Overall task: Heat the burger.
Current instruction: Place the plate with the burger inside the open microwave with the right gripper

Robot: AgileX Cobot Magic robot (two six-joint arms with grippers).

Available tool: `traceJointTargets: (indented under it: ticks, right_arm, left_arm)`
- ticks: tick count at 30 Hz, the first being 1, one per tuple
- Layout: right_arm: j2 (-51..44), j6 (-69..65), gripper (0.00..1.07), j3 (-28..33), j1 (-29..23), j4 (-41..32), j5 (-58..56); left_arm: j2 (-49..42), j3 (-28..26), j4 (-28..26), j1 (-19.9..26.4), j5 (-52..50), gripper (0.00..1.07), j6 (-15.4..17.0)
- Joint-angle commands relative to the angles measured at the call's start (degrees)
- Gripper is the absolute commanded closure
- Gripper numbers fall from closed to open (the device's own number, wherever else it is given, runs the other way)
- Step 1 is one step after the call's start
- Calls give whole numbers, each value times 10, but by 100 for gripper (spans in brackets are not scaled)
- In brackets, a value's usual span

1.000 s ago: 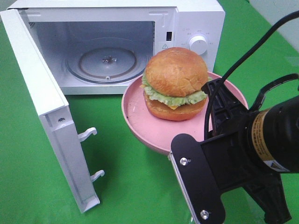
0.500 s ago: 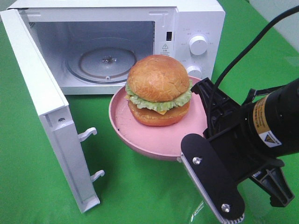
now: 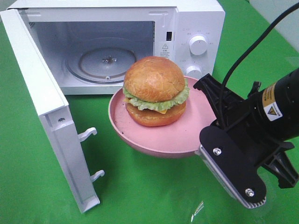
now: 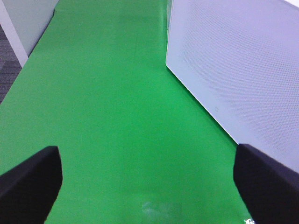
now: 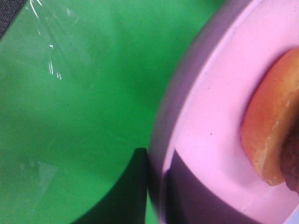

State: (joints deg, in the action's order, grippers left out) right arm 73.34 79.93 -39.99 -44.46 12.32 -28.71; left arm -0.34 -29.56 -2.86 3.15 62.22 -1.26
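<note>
- The burger [image 3: 154, 91] sits upright in the middle of its pink plate [image 3: 180, 135], and the plate is off the green cloth [image 3: 140, 191], carried in the air in front of the microwave [image 3: 117, 8].
- What has just changed: a second ago the plate hung further right, in front of the dial panel. Now it has swung across and sits nearer the mouth of the cavity, with the burger's top bun overlapping the lower right corner of the opening in the high view.
- My right gripper [image 3: 212, 105] has its jaws pinched almost fully together on the plate's right rim. The wrist view shows the pink edge running right between the dark fingers, with one side of the bun just inside it.
- My left gripper [image 4: 147, 186] is spread wide with nothing between the pads. It hangs over bare cloth beside the outer face of the door [image 4: 233, 70], well away from the plate.
- The door [image 3: 42, 102] stands fully open and the glass turntable [image 3: 106, 63] is bare.
- I judge the carry to be partway done: the plate is lined up close to the opening but not yet inside.
- Next I need to push it inward and lower it onto the turntable, keeping it level so the burger does not slide.
</note>
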Motion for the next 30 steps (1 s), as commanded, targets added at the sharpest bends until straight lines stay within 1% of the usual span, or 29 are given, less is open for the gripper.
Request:
traceJointTargets:
  ticks: [1, 4, 6, 8, 15, 17, 24, 30]
  right_arm:
    - [-6, 72, 107, -4, 33, -52, 33]
    - [-6, 81, 107, -4, 40, -54, 34]
    - [-6, 65, 107, -4, 40, -18, 37]
    - [-6, 57, 107, -4, 40, -14, 41]
    - [7, 57, 107, -5, 40, -13, 62]
    - [26, 54, 107, -5, 36, -17, 91]
    - [50, 43, 107, -5, 36, -19, 131]
    - [68, 23, 107, -19, 36, -19, 155]
  left_arm:
    - [-9, 1, -2, -1, -8, 16, -1]
    - [-9, 1, -2, -1, -8, 16, -1]
    - [-9, 1, -2, -1, -8, 16, -1]
    - [-9, 1, -2, -1, -8, 16, -1]
    - [-9, 1, -2, -1, -8, 16, -1]
    - [-9, 1, -2, -1, -8, 16, -1]
    - [-9, 1, -2, -1, -8, 16, -1]
    - [-9, 1, -2, -1, -8, 16, -1]
